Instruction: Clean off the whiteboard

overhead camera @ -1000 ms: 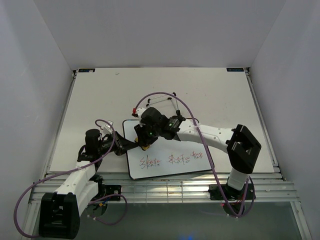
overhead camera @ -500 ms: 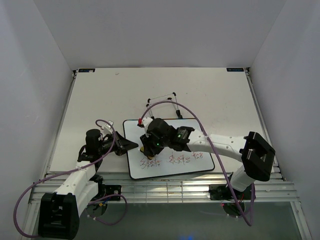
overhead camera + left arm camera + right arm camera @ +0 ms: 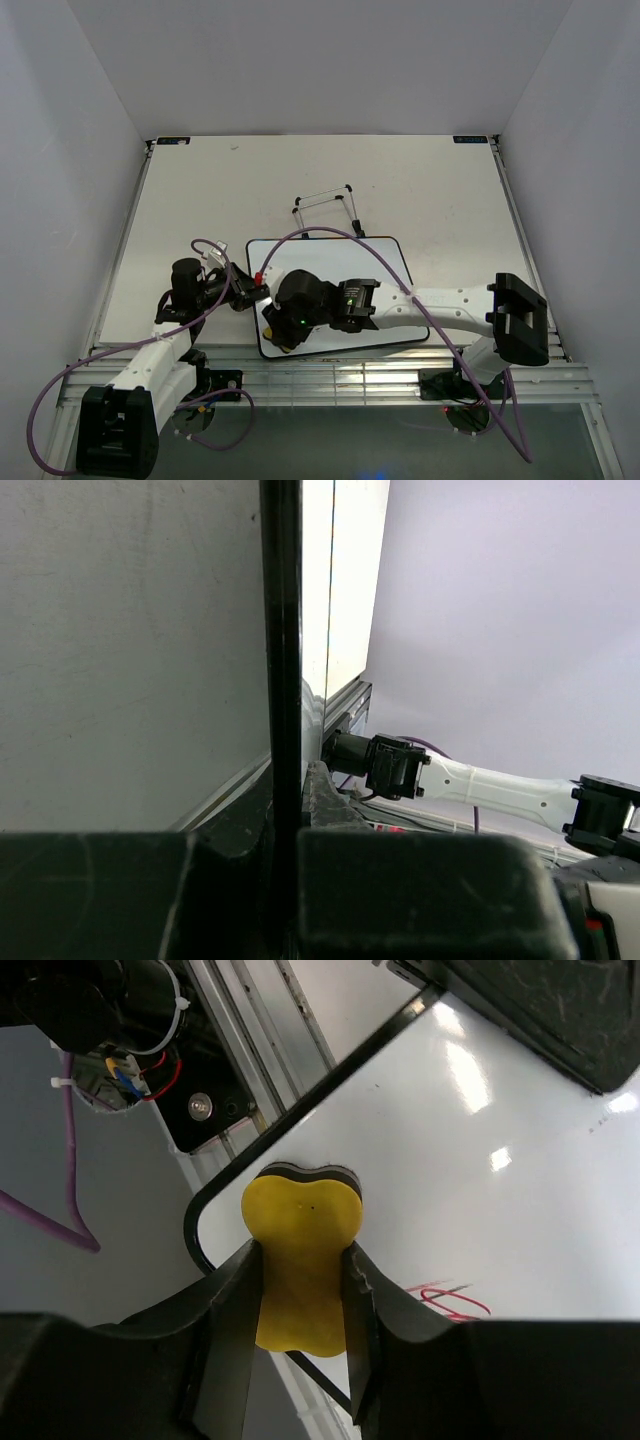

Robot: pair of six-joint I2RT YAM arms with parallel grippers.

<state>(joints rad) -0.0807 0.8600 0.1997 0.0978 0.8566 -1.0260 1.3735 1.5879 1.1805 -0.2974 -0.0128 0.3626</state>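
The whiteboard (image 3: 330,262) is held up off the table, glossy white with a thin black rim. My left gripper (image 3: 257,295) is shut on its left edge; in the left wrist view the black rim (image 3: 282,630) runs straight up from between the jaws of that gripper (image 3: 291,800). My right gripper (image 3: 281,336) is shut on the yellow eraser (image 3: 300,1210), which presses on the board (image 3: 480,1150) at its near-left corner. A bit of red-and-black scribble (image 3: 452,1301) shows beside the right finger. The right arm hides the rest of the writing area from above.
A thin wire easel stand (image 3: 326,204) lies on the table just beyond the board. The metal rail of the table's near edge (image 3: 330,375) runs close to the board's near side. The left gripper's black body (image 3: 540,1010) sits at the board's edge.
My right gripper has swept the eraser from the board's upper left down to its near-left corner, covering the line of writing. The left gripper has stayed on the board's edge.
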